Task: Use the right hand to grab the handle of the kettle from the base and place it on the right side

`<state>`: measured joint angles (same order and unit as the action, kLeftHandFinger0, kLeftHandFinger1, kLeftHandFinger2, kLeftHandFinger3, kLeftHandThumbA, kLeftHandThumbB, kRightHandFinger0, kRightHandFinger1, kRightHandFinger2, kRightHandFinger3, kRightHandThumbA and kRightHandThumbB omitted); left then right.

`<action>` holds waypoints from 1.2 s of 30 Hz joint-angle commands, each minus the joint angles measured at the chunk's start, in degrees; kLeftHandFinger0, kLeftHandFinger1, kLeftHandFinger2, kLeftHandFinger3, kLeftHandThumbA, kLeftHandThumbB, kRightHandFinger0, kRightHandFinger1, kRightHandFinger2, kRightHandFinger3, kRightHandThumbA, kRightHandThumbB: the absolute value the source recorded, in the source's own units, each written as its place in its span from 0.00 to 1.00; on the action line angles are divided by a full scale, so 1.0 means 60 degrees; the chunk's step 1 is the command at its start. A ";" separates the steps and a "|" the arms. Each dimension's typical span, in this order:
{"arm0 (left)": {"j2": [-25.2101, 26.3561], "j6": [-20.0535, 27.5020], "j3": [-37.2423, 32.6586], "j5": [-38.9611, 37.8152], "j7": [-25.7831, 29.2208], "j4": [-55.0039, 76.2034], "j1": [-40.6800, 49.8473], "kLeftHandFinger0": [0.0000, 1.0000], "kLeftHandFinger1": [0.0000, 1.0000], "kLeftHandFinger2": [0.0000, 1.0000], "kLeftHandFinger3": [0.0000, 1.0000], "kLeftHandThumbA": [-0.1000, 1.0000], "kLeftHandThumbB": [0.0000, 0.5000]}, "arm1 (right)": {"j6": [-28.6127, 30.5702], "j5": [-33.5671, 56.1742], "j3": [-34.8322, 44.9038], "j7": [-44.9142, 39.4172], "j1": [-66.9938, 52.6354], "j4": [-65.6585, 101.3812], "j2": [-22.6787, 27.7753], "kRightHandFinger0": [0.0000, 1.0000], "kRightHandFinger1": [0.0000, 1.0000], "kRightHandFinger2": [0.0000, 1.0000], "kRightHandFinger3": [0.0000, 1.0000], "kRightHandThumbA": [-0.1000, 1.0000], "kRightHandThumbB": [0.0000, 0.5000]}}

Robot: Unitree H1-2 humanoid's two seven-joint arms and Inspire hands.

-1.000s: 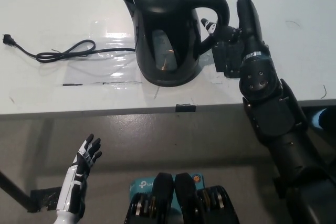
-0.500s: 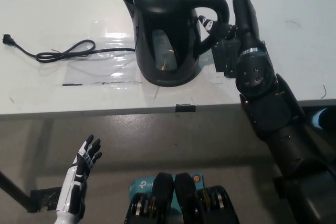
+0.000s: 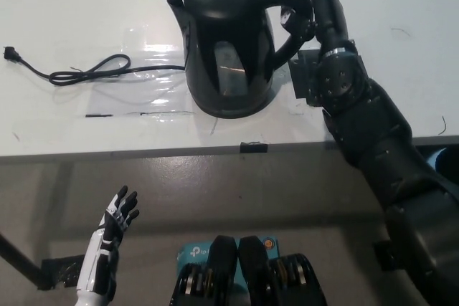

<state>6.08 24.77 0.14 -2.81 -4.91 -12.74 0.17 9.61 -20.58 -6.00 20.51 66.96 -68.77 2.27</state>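
Right robot hand sits at the kettle handle's three o'clock, grip unclear. Kettle not lifted. Left robot hand idles released.

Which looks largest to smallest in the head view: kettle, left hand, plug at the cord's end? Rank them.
1. kettle, by far the largest.
2. left hand, though it is off the table and nearer the camera, so its rank is less sure.
3. plug, smallest.
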 commanded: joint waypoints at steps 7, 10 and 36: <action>0.0090 0.0251 0.0066 -0.0019 -0.0055 0.0157 -0.0189 1.00 1.00 1.00 1.00 1.00 1.00 | 0.0718 -0.0275 -0.0585 0.1637 0.1107 -0.0633 0.0117 0.00 0.15 0.52 0.29 0.00 0.38; 0.0104 0.0269 0.0085 -0.0020 -0.0053 0.0132 -0.0250 1.00 1.00 1.00 1.00 1.00 1.00 | 0.1052 -0.0146 -0.0536 0.1794 0.1107 -0.0747 0.0107 0.00 0.16 0.55 0.10 0.00 0.28; 0.0112 0.0180 0.0059 -0.0177 -0.0156 0.0145 0.0090 0.98 1.00 1.00 1.00 1.00 1.00 | 0.1726 0.1304 0.1743 0.2499 0.1598 0.0837 0.0271 0.00 0.00 0.45 0.53 0.00 0.08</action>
<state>6.16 24.71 0.32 -3.32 -5.15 -12.72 0.39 16.56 -13.76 3.47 30.29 69.26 -69.18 1.91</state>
